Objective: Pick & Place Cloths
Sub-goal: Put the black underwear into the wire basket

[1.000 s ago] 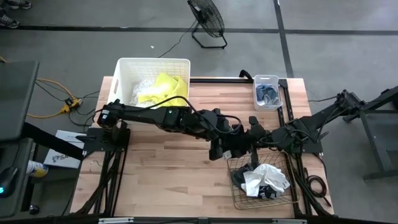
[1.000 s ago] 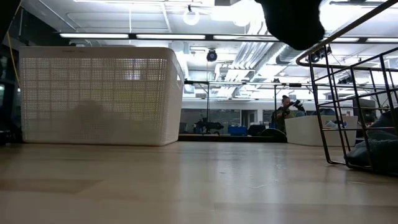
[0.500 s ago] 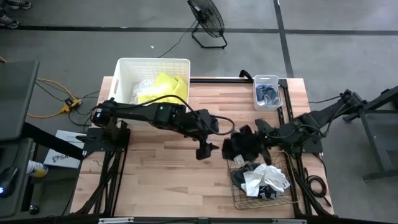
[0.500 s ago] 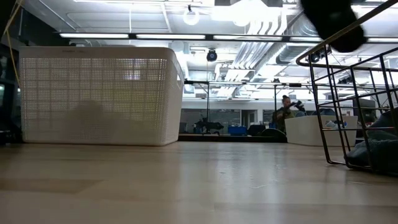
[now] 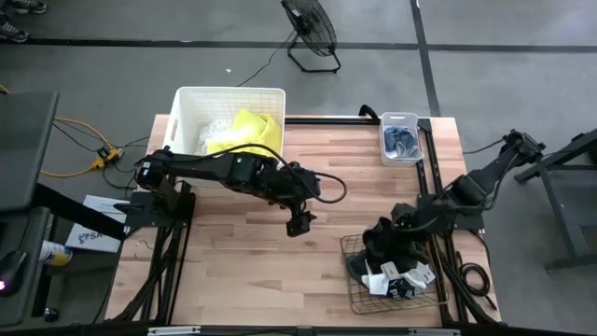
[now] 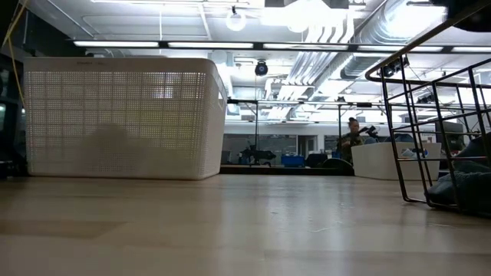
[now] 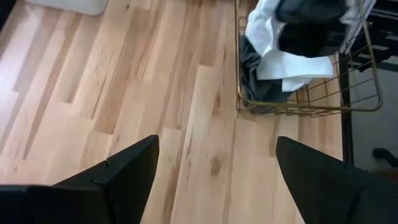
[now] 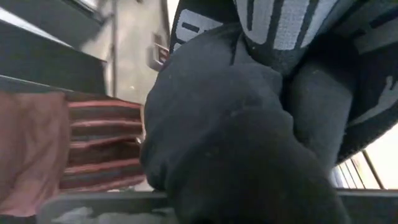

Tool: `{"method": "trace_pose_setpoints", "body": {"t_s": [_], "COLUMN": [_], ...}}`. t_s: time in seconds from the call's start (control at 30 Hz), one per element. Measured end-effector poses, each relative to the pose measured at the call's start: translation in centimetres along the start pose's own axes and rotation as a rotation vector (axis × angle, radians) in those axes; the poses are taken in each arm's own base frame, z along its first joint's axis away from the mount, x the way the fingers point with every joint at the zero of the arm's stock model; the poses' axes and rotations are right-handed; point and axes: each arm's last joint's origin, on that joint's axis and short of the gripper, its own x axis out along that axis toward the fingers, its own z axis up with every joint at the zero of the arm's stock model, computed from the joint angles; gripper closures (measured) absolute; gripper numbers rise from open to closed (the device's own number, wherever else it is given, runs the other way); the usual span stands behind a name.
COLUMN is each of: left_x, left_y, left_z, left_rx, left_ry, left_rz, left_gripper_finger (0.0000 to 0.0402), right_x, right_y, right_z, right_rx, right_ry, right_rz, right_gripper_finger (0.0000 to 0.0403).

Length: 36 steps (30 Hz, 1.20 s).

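One black cloth (image 5: 387, 238) hangs in my right gripper (image 5: 381, 245), jaws clamped, directly above the wire basket (image 5: 353, 287). My left gripper (image 5: 298, 224) waits over the bench (image 5: 233, 271), jaws wide.

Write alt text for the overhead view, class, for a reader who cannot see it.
The right gripper lowers a black cloth into the wire basket at the wooden table's near right. The left gripper, fingers open, hangs mid-table; a white tub holds a yellow cloth.
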Motion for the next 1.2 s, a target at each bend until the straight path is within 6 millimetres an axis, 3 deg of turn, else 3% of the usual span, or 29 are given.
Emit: {"method": "trace_pose_setpoints", "body": {"t_s": [0.2,0.57,0.77,1.2], "left_x": [-1.0,-0.5,-0.8,-4.7], "left_y": [0.0,-0.2,-0.2,-0.1], "left_z": [0.5,0.0,-2.6,-9.1], "left_rx": [0.031,0.038,0.028,-0.055], "left_ry": [-0.064,-0.215,-0.249,-0.404], "left_rz": [-0.008,-0.063,-0.095,-0.088], "left_gripper_finger": [0.0083,0.0083,0.0083,0.0083], "right_x": [0.4,4.5,6.6,11.0], "right_y": [0.2,0.8,0.6,-0.4], "right_z": [-1.6,-4.0,-4.6,-5.7], "right_rx": [0.043,0.047,0.065,0.057], "right_ry": [0.048,0.188,0.242,0.334], "right_rz": [-0.090,-0.261,-0.349,-0.502], "right_gripper_finger": [0.0371,0.0371,0.0371,0.0371]}}
